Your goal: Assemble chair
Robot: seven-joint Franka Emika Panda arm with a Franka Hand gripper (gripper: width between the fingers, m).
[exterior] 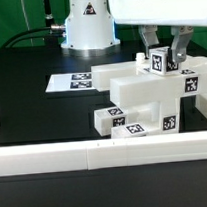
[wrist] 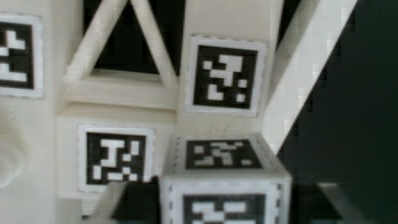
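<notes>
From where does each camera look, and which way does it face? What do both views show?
Exterior view: off the arm, outside the white rail, facing across the black table toward the robot's base; the arm and its fingers show, at the top of the chair parts.
Wrist view: on the wrist, very close to the tagged white chair parts; whether the fingers show here, I cannot tell.
Shared: the tagged chair parts.
</notes>
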